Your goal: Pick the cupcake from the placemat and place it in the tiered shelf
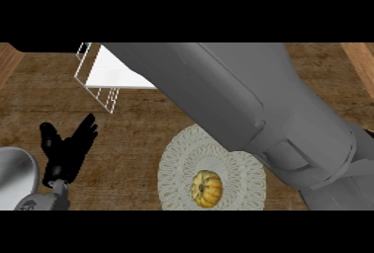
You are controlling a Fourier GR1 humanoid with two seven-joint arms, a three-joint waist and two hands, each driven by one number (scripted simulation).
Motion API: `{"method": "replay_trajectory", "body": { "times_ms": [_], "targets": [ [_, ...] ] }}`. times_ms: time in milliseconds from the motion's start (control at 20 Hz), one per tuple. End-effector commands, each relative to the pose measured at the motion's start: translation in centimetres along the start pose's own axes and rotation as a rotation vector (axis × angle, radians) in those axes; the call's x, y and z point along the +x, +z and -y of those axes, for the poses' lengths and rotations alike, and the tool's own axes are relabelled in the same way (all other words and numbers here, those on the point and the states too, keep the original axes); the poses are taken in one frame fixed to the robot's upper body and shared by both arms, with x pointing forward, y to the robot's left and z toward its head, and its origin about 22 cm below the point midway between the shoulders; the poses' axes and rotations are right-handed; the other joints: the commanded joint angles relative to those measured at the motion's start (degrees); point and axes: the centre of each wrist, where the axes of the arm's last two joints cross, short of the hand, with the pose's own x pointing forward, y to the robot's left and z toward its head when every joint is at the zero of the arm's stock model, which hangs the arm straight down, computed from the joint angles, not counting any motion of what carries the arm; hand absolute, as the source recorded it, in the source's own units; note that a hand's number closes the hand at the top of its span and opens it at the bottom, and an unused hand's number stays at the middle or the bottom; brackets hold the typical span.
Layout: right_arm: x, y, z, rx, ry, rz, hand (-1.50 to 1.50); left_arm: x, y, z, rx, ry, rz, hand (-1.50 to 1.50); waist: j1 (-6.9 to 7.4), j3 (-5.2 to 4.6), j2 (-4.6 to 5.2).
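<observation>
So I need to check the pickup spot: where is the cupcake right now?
In the head view, the cupcake sits on the round placemat, lower centre, right of the resting left hand and below the right forearm.

The big right forearm [241,104] is showing up as a smooth, matte grey tube, getting boxier toward the lower right, where a raised rectangular panel [286,157] is sitting in a stepped collar with rounded edges. The left hand [67,148] is looking plain black all over, slim fingers and thumb, no markings. It's joining a short grey wrist stub [58,187] running into a rounded, shinier grey shell [16,175] with a dark ring.
</observation>
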Motion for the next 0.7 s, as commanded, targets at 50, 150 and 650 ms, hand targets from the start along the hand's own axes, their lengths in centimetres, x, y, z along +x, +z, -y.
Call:
{"method": "replay_trajectory", "body": {
  "times_ms": [50, 150, 650],
  "targets": [
    [-1.7, -1.4, -1.2, 0.001, 0.046, -0.011, 1.50, -0.5, -0.3, -0.5, -0.002, 0.009, -0.030, 0.00, -0.17, -0.21, 0.06],
    [-3.2, -2.3, -2.2, -0.015, 0.007, -0.023, 1.50, -1.6, -1.0, 0.5, -0.003, 0.006, -0.036, 0.00, -0.21, -0.24, 0.30],
    [-3.9, -4.0, -2.1, -0.047, 0.030, 0.021, 1.50, 0.2, -0.2, 1.9, -0.034, -0.002, -0.015, 0.00, 1.12, -0.24, 0.57]
  ]
}}
